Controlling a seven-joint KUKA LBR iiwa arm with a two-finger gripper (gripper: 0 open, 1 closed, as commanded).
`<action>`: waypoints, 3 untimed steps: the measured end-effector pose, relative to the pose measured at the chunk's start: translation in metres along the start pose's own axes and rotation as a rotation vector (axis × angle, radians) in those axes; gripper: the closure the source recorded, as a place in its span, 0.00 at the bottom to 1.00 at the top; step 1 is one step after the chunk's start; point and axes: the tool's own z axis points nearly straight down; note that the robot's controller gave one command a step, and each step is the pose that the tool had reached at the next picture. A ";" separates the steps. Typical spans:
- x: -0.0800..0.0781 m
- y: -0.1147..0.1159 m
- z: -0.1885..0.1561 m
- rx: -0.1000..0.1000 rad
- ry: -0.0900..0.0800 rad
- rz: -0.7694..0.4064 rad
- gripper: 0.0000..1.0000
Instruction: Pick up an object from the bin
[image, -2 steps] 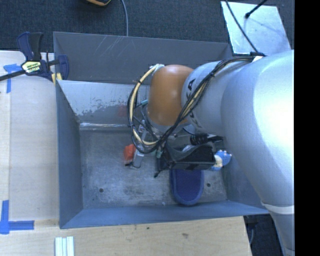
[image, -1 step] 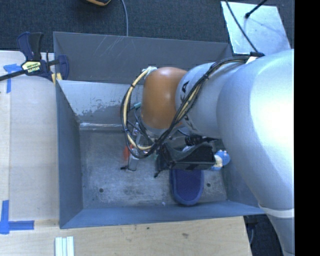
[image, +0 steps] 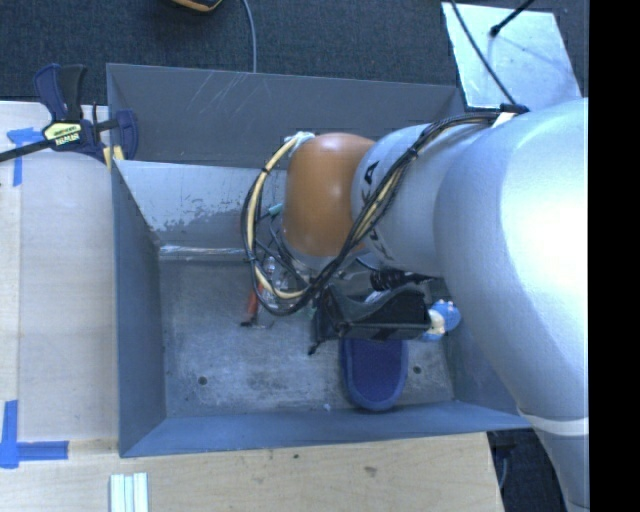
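Frankly, I cannot tell if the gripper (image: 290, 288) clenches. Cables (image: 256, 200) may snag the dark-blue oval fabric slipper (image: 375, 378), near right.

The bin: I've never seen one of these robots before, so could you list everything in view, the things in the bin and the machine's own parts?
bin: one, grey metal, middle of the view, floor scuffed.
oval thing: one, dark blue, flat on the floor by the near wall, right of middle.
small thing: one, blue with white and yellow, by the right wall at the arm's edge; kind unclear.
tiny piece: one, red-orange, on the floor left of the cables; too small to name.
black shape: one, just above the oval thing; loose thing or robot part, I cannot tell.
arm: one, silver-grey, from the right.
cover: one, orange-brown, on the wrist.
cables: a bundle, yellow and black, looped round the cover.
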 end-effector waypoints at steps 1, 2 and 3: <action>-0.002 0.000 -0.036 -0.002 -0.003 0.001 1.00; -0.005 0.000 -0.091 -0.003 -0.005 0.001 1.00; -0.006 0.000 -0.096 -0.001 -0.002 0.001 1.00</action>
